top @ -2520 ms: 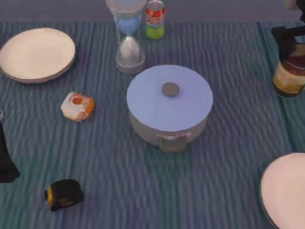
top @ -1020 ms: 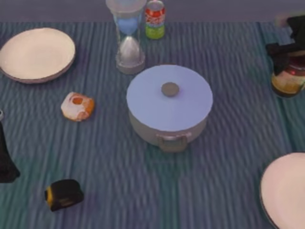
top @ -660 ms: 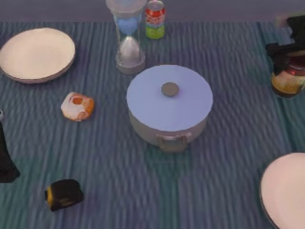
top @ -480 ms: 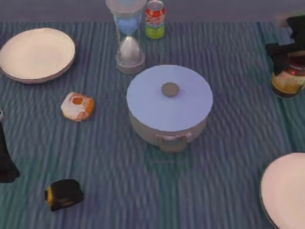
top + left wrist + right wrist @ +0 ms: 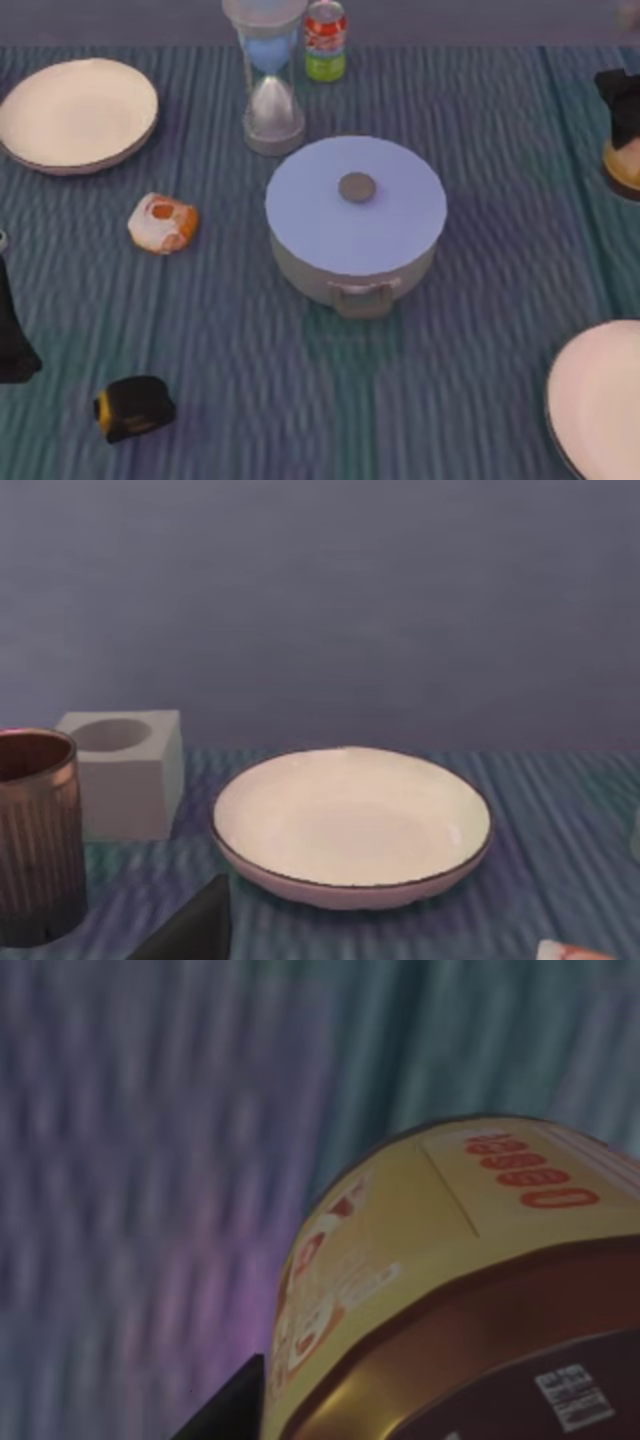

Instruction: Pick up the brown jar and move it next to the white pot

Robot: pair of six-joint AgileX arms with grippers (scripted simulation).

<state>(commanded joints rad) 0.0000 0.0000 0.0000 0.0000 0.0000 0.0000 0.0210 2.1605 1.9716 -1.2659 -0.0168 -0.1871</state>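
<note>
The brown jar [image 5: 624, 166] shows only partly at the top view's far right edge, its yellow-tan label under the dark right gripper [image 5: 624, 108]. In the right wrist view the jar [image 5: 450, 1260] fills the lower right of the picture, and a black finger [image 5: 228, 1405] presses against its label; the gripper is shut on it. The white pot [image 5: 355, 215], with flat lid and grey knob, stands at the table's middle, well to the left of the jar. My left gripper [image 5: 12, 345] is parked at the left edge, open and holding nothing.
An hourglass [image 5: 270, 85] and a red-and-green can [image 5: 325, 40] stand behind the pot. White plates lie at the back left [image 5: 75, 112] and front right [image 5: 600, 400]. A pastry [image 5: 162, 222] and a tape measure [image 5: 133, 407] lie on the left.
The right gripper and the brown jar have shifted together toward the top view's right edge, so less of the jar shows. The left arm has not moved.
</note>
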